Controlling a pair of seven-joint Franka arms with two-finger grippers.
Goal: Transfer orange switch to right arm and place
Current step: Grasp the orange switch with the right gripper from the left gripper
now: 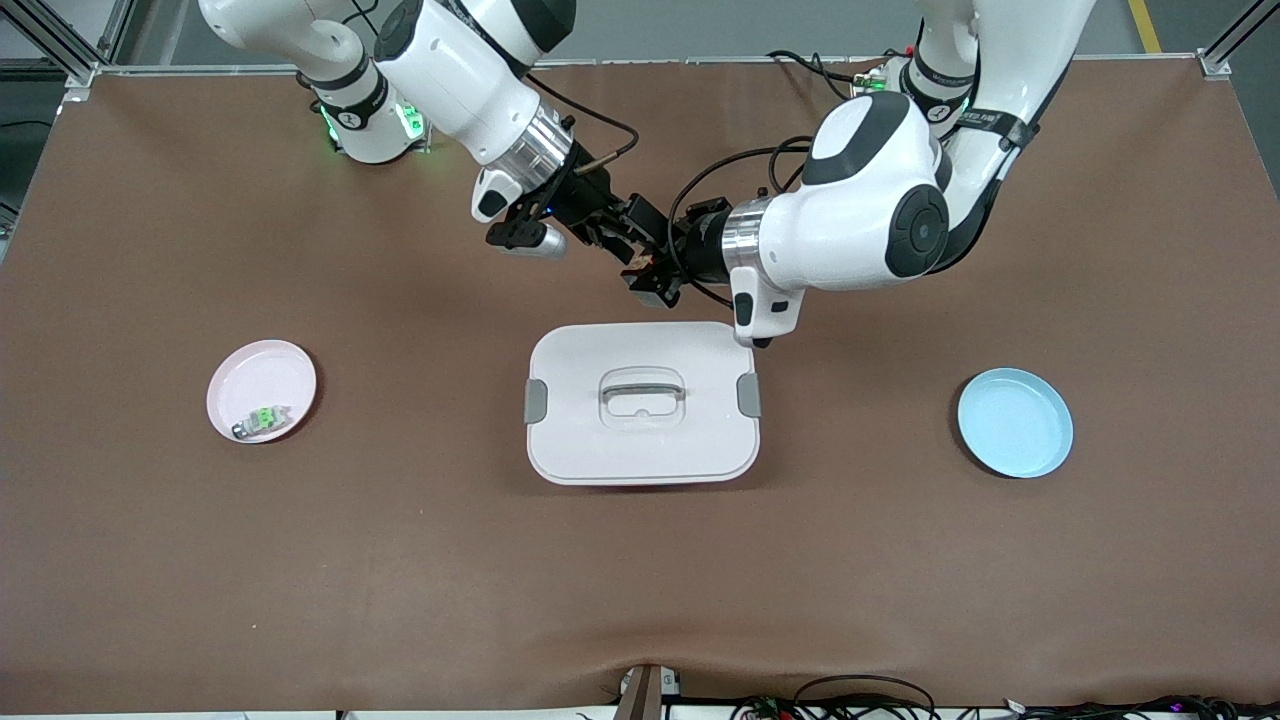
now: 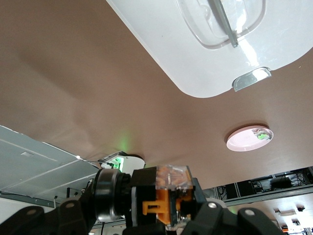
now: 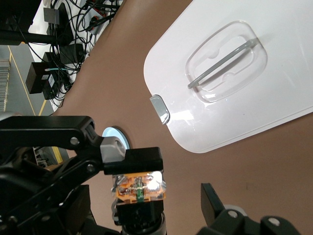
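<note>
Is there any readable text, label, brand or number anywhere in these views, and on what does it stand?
None can be read.
Band on the left arm's base: a printed line, too small to read.
The orange switch, white lidded box, pink plate and blue plate show no lettering.

Orange switch (image 1: 640, 270): tiny black blocky part, orange face and clear top, held in air by left gripper over table's middle, toward edge where bases stand. Right arm (image 1: 470, 70): white, black joint bands, silver wrist ring, reaching from its base corner toward table centre.
</note>
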